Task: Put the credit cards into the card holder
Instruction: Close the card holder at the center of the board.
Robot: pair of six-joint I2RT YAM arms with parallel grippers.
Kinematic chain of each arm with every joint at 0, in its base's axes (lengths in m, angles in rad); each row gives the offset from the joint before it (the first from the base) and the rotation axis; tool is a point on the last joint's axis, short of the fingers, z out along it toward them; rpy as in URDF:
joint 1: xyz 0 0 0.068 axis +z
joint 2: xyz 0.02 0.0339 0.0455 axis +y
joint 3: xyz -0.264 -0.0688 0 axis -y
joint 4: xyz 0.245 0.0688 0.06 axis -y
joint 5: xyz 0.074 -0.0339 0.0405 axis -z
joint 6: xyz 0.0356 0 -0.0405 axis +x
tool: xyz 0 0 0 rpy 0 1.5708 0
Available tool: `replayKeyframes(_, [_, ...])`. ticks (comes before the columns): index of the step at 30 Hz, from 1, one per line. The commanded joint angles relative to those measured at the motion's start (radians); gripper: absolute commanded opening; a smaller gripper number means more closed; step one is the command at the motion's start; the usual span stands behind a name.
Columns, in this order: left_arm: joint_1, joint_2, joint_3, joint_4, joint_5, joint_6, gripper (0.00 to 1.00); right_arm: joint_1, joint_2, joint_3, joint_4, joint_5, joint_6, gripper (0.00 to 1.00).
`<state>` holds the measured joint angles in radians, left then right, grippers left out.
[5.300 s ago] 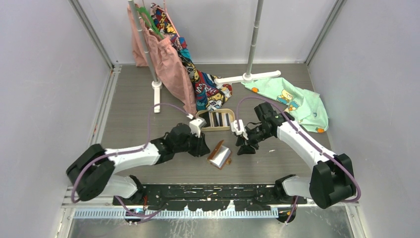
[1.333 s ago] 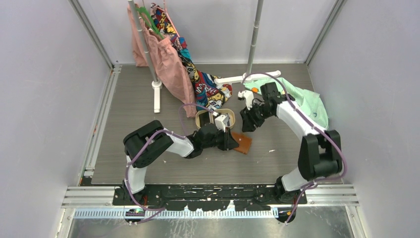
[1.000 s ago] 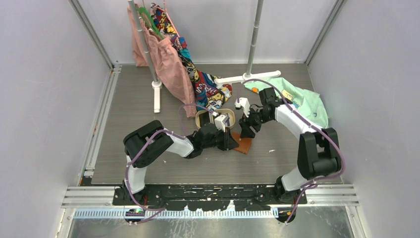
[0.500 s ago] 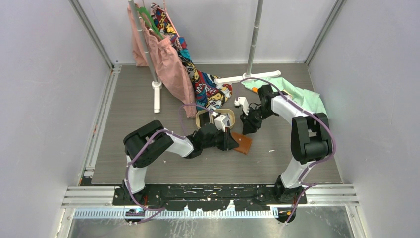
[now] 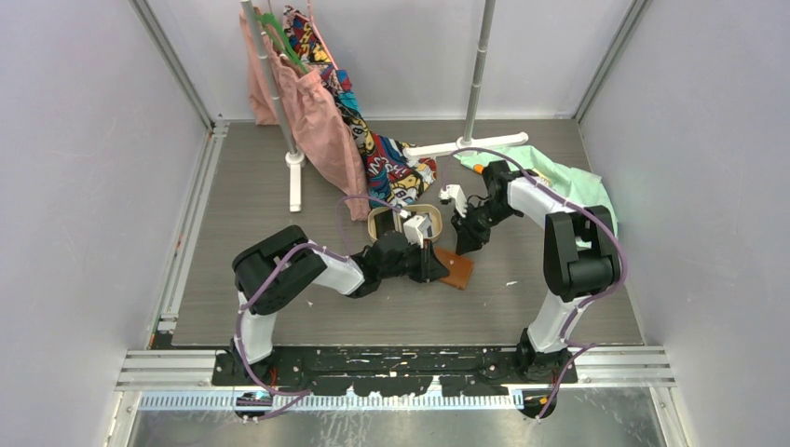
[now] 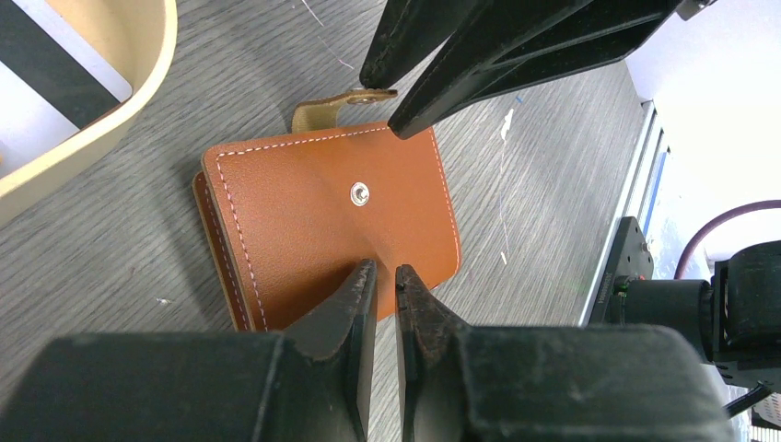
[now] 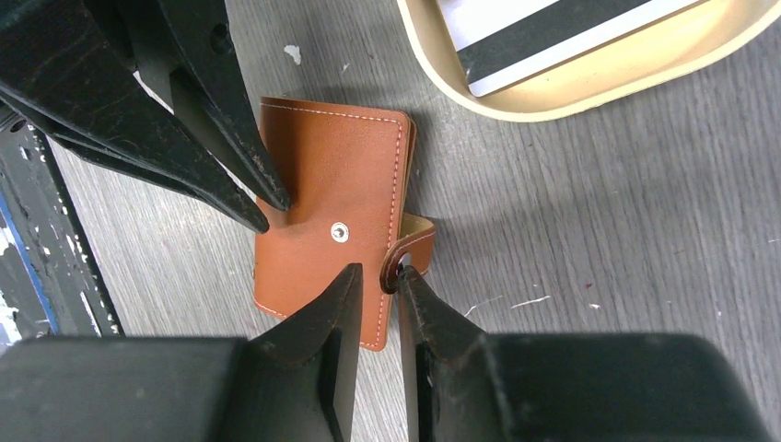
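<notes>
The card holder (image 5: 456, 269) is a tan-brown leather wallet lying closed and flat on the table, just right of the oval wooden tray (image 5: 376, 223). Black and white credit cards (image 7: 553, 37) lie in that tray and also show in the left wrist view (image 6: 46, 74). My left gripper (image 6: 378, 272) is shut on the edge of the card holder's cover (image 6: 332, 221). My right gripper (image 7: 378, 276) is narrowly open over the opposite edge. The curled snap tab (image 7: 412, 250) sits between its jaws, touching one finger.
A clothes rack (image 5: 480, 65) with a pink garment (image 5: 317, 112) and a comic-print garment (image 5: 391, 172) stands at the back. A mint-green cloth (image 5: 564, 191) lies at the right, beside my right arm. The enclosure walls stand on both sides.
Five seconds ago the card holder lay open nearer the front. Now it lies closed by the tray. Over the last second the right gripper shifted slightly by the tab. The left arm has not moved.
</notes>
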<state>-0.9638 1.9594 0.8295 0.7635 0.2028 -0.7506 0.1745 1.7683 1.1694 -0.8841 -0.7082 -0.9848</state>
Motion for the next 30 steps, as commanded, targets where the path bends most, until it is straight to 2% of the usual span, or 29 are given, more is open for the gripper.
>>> replayKeyframes(1, [0.003, 0.014, -0.001, 0.011, 0.011, 0.023, 0.15, 0.003, -0.003, 0.036, -0.017, -0.024, -0.021, 0.25])
replayKeyframes(8, [0.003, 0.012, -0.001, 0.007, 0.012, 0.023, 0.15, 0.005, 0.011, 0.049, -0.037, -0.023, -0.029, 0.13])
replayKeyframes(12, [0.002, 0.006, -0.001, 0.002, 0.012, 0.025, 0.16, 0.004, 0.012, 0.049, -0.043, -0.027, -0.042, 0.02])
replayKeyframes(22, [0.028, -0.096, -0.015, -0.066, 0.029, 0.035, 0.26, 0.006, -0.059, -0.004, 0.010, -0.014, -0.064, 0.01])
replayKeyframes(30, [0.057, -0.074, -0.012, -0.080, 0.059, 0.027, 0.23, 0.005, -0.081, -0.029, 0.015, -0.007, -0.101, 0.01])
